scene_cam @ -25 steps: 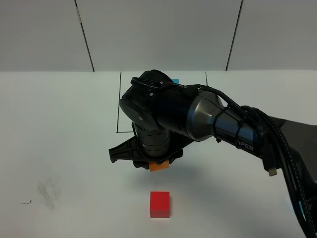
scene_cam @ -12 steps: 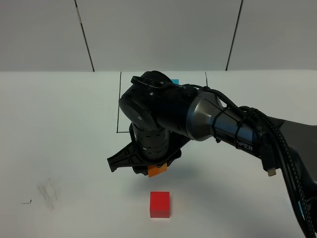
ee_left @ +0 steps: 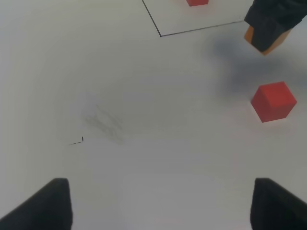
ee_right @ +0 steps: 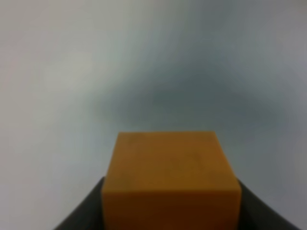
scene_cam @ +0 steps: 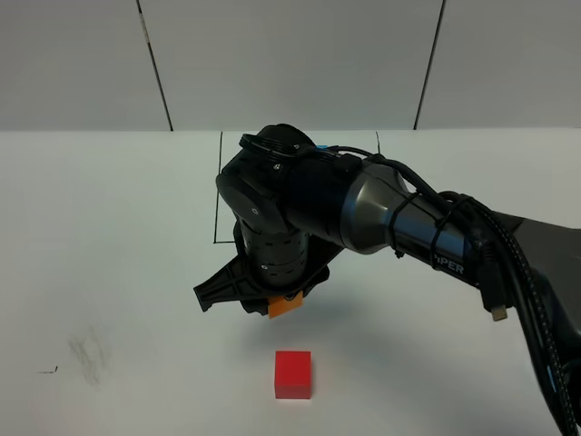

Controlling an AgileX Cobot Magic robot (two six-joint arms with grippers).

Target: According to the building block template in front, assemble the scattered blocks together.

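Exterior high view: the right gripper (scene_cam: 289,298) is clamped on the orange cube (scene_cam: 283,308) and holds it clear of the table (scene_cam: 109,227). The cube hangs between the near line of the frame (scene_cam: 218,191) and the red cube (scene_cam: 292,374). Holding it off the surface makes sense, because a carried cube cannot drag or knock the red one out of square. The right wrist view agrees: the orange cube (ee_right: 170,179) fills the lower middle, with a dark finger pressed against each side.

The red cube sits flat on the table, apart from the orange cube and nearer the front edge. It looks like the anchor that the orange one should be set against.

The arm (scene_cam: 390,218) covers most of the template. A blue sliver at the arm's far edge is probably one of its cubes, though too little shows to be sure. The left wrist view catches the template (ee_left: 197,2) only as a red cube just inside the frame corner. No loose blue cube shows in any view.

The left gripper (ee_left: 158,206) stands with its jaws wide apart and empty, well back from the work. I judge it is leaving room for the right arm.
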